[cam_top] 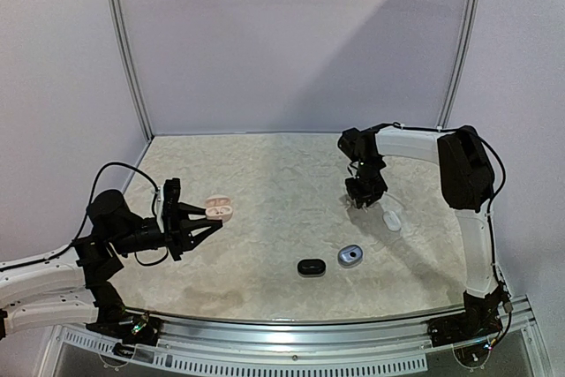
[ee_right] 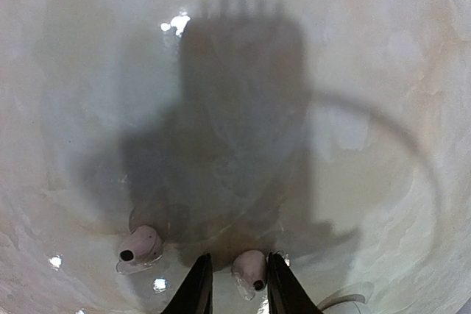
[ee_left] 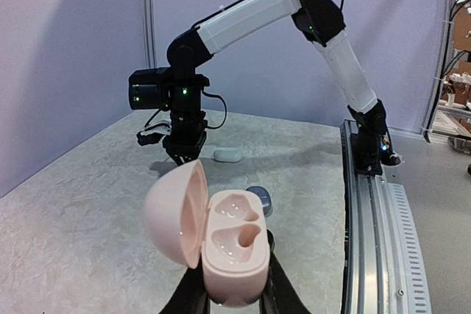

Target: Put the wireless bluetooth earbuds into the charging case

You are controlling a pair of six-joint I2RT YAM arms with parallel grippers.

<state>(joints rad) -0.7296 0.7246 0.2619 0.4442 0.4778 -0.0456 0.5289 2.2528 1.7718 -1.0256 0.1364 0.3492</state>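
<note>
My left gripper (ee_left: 234, 290) is shut on a pink charging case (ee_left: 232, 255), held above the table at the left (cam_top: 219, 209). The lid (ee_left: 173, 215) is swung open, and both wells are bare. Two pale pink earbuds lie on the table under my right gripper (ee_right: 238, 257). One earbud (ee_right: 249, 268) sits between the fingers, against the right finger, with a gap to the left one. The other earbud (ee_right: 140, 246) lies to the left, outside the jaws. In the top view my right gripper (cam_top: 360, 203) points down at the table's right side.
A white closed case (cam_top: 391, 218) lies just right of my right gripper. A blue-grey case (cam_top: 350, 256) and a black case (cam_top: 311, 267) sit near the front middle. Walls enclose the back and the sides, and a metal rail (cam_top: 309, 328) runs along the front edge.
</note>
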